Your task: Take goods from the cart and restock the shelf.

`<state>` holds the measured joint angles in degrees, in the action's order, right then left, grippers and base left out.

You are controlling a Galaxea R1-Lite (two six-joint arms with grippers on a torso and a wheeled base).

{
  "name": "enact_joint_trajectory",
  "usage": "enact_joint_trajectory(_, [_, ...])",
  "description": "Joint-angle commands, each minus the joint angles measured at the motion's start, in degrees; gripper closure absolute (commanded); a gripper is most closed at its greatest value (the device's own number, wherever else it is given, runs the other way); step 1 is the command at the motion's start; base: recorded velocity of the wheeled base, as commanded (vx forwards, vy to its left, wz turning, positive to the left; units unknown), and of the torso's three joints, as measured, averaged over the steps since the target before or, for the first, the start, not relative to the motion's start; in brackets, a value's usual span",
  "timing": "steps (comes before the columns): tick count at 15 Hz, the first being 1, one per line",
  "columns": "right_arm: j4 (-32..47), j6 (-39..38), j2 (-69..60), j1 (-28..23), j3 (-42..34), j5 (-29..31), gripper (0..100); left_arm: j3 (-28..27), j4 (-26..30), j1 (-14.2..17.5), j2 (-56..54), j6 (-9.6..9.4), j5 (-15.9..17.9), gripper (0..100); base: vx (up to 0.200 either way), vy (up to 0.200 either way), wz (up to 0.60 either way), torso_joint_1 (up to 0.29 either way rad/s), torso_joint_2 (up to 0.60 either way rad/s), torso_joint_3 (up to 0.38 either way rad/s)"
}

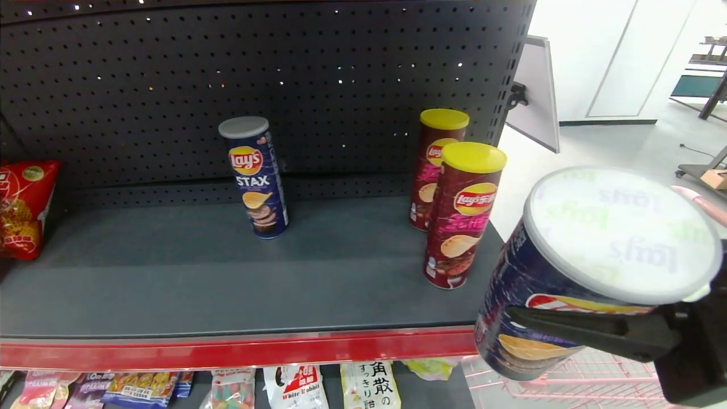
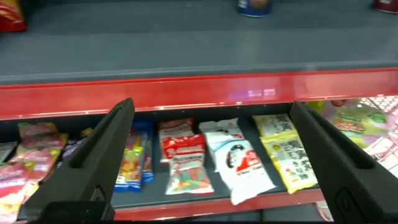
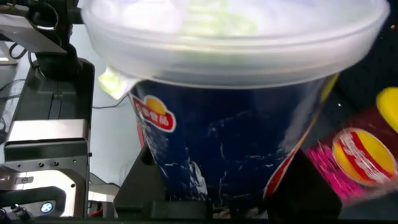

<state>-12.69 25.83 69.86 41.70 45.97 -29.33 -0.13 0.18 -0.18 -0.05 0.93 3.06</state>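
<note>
I hold the can (image 1: 528, 284) in my right gripper (image 1: 590, 332), squeezed tight between the black fingers. It is dark blue with a see-through white lid, a red and yellow badge and a picture of a chip. It leans a bit and hangs in the air just off the front right corner of the shelf (image 1: 170, 272), above the pink cart (image 1: 568, 386). Two red cans (image 1: 463, 216) with yellow lids stand near that corner. A second blue can (image 1: 255, 176) stands farther back, and a red bag (image 1: 23, 204) is at the left. My left gripper (image 2: 211, 124) is spread wide with nothing in it, facing snack bags (image 2: 186, 162) one level down.
</note>
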Motion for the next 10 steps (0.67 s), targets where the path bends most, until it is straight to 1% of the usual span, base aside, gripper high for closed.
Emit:
enact_joint_trajectory(1, [-0.05,0.01,0.27,0.04,0.08,-0.02,100,-0.04,-0.01,0.01,0.05,0.04,0.02,0,0.0,0.2,0.0,0.002,0.0,0.007])
enact_joint_trajectory(10, [-0.05,0.01,0.18,0.04,0.08,-0.2,100,-0.04,-0.01,0.01,0.05,0.04,0.02,0,0.0,0.2,0.0,0.0,0.0,0.002])
